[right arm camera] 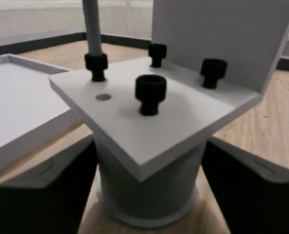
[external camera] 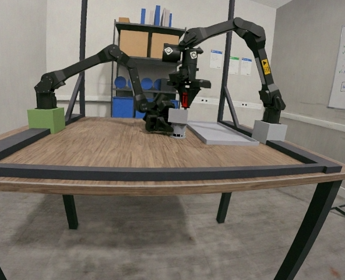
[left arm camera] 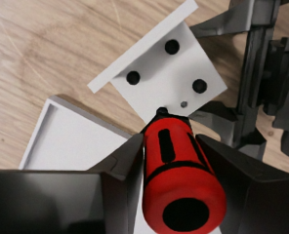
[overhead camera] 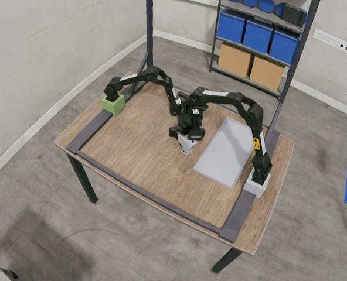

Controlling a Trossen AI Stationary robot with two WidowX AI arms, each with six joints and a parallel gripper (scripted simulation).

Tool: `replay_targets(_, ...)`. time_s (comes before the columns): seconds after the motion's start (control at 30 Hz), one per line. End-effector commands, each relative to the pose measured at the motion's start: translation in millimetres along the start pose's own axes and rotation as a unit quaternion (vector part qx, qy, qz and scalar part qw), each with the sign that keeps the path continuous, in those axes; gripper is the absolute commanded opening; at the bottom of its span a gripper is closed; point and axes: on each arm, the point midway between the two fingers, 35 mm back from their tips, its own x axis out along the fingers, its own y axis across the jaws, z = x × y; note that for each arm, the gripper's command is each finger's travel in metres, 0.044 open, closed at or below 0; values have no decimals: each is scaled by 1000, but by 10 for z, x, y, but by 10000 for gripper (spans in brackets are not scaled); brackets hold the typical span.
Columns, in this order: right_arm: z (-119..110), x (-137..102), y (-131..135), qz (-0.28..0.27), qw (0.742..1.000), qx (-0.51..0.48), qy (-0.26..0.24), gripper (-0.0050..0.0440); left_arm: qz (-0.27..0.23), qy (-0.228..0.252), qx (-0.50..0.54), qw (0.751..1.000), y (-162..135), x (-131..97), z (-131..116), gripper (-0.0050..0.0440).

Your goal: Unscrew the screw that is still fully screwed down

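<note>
The joint module (overhead camera: 186, 150) (external camera: 178, 131) (right arm camera: 146, 182) stands upright, with the grey angled bracket (overhead camera: 184, 141) (external camera: 178, 116) (left arm camera: 166, 73) (right arm camera: 184, 109) on top. My right gripper (right arm camera: 148, 139) is low down, shut on the module's body from both sides. My left gripper (external camera: 185, 101) (left arm camera: 169, 140) is shut on the red screwdriver (external camera: 185, 97) (left arm camera: 184, 182) (right arm camera: 92, 26), held upright above the bracket. Its tip meets the head of the corner screw (right arm camera: 97, 62). Three other black screws (right arm camera: 150, 90) (right arm camera: 214, 70) (right arm camera: 157, 53) show some shank below their heads, as does the corner screw.
A shallow grey tray (overhead camera: 223, 151) (external camera: 232, 133) (left arm camera: 76, 141) (right arm camera: 22, 104) lies close beside the module. The left arm's wrist is over the module, the right arm's is low beside it. A small hole (right arm camera: 103, 97) is near the corner screw. A dark frame (overhead camera: 146, 192) (external camera: 166, 174) borders the table.
</note>
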Motion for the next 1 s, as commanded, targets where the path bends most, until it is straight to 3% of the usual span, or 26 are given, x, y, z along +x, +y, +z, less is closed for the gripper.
replay_targets(0.0, 146, 16, 51, 0, 1000, 17, -6, 245, -8, -12, -1, 1000, -4, -107, 35, 130)
replay_targets(0.97, 146, 16, 51, 0, 1000, 17, -6, 245, -9, -12, -1, 1000, -7, -111, 40, 130)
